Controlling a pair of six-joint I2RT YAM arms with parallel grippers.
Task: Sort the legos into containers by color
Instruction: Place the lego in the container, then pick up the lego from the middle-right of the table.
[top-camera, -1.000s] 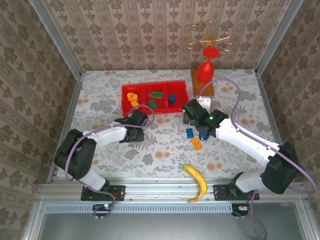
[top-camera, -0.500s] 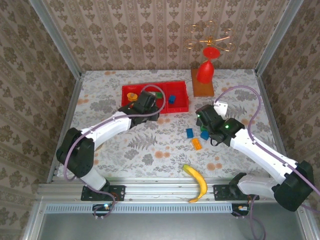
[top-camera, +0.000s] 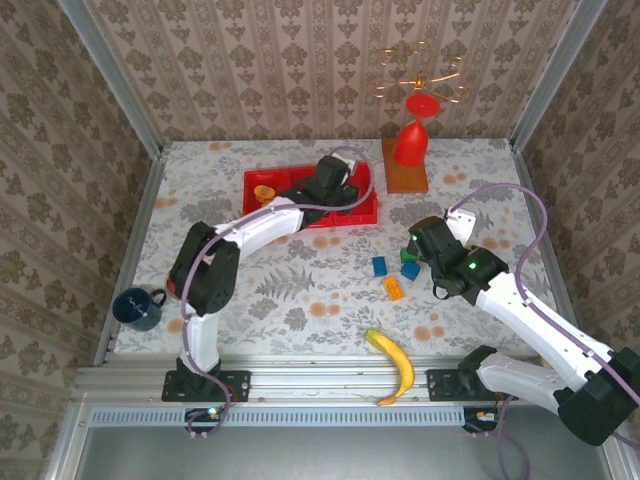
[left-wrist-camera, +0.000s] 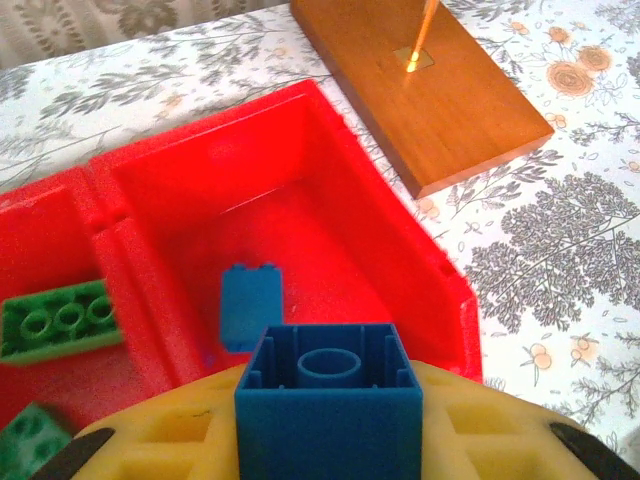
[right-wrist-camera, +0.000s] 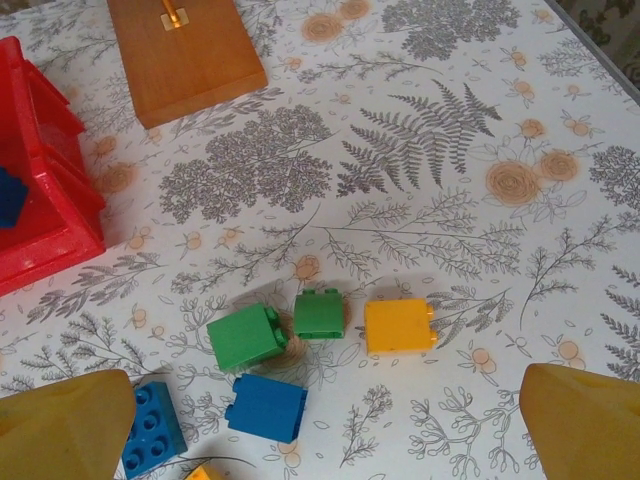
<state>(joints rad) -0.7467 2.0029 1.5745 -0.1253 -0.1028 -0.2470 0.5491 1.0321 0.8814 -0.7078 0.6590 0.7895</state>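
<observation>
I had the blue brick (left-wrist-camera: 326, 410) pinched between the left gripper's (top-camera: 334, 187) yellow fingers (left-wrist-camera: 470, 440), which were closed to just its width. Ahead of and below those fingers lay the red tray's (left-wrist-camera: 400, 210) end compartment, with a second blue brick (left-wrist-camera: 248, 306) already in it. The sorted green bricks (left-wrist-camera: 58, 320) lay in the compartment to the fingers' left.

I judged this to be the drop step. The next move called for carrying the brick clear of the near wall, squarely over that end compartment, and then parting the fingers.

The right gripper (right-wrist-camera: 320, 400) was spread wide and held nothing. Between its fingers (right-wrist-camera: 60, 425) lay the loose bricks on the table (right-wrist-camera: 450, 150): two green (right-wrist-camera: 247, 336), two yellow (right-wrist-camera: 400, 325), and two blue (right-wrist-camera: 266, 407) nearest the fingertips.
</observation>
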